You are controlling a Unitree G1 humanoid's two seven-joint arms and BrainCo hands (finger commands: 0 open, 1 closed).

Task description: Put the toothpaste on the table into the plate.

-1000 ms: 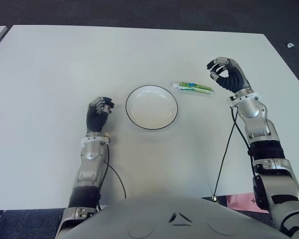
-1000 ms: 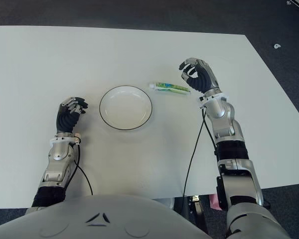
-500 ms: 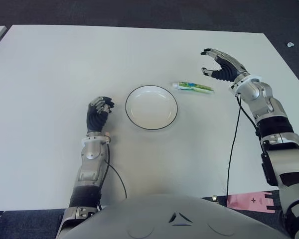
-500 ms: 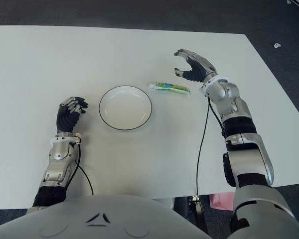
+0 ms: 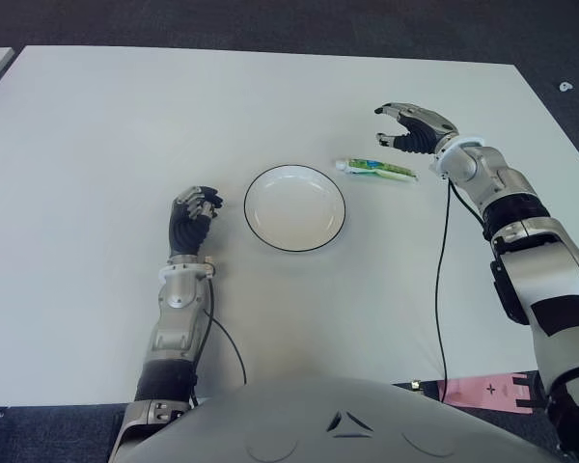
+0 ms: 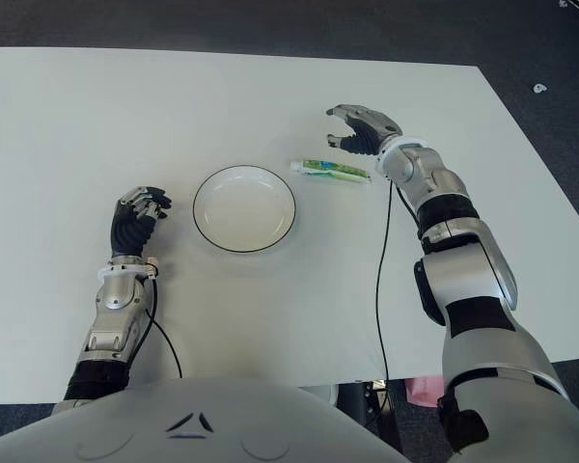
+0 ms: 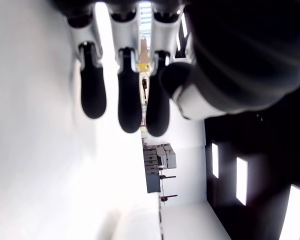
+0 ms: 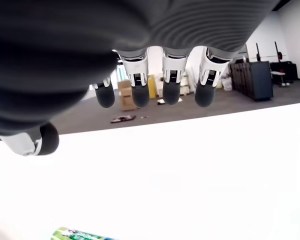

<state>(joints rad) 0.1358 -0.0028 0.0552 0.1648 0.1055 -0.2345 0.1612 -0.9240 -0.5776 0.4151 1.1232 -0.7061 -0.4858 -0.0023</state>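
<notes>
Toothpaste (image 5: 374,170) lay flat on the table (image 5: 96,125), just right of the empty plate (image 5: 294,207), so nothing of the task was done. The right hand (image 5: 412,130) hovered at its far right end, fingers spread and holding nothing; grasping and carrying remained. The left hand (image 5: 193,217), curled and empty, showed left of the plate.

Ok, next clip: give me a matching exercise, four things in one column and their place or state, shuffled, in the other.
Things:
1. toothpaste
2. plate
3. right hand
4. left hand

Places or states:
A. fingers curled, holding nothing, to the left of the plate
B. empty, at the middle of the table
C. lying flat on the table, to the right of the plate
D. open, above the far side of the toothpaste

Pairs: 1-C, 2-B, 3-D, 4-A
</notes>
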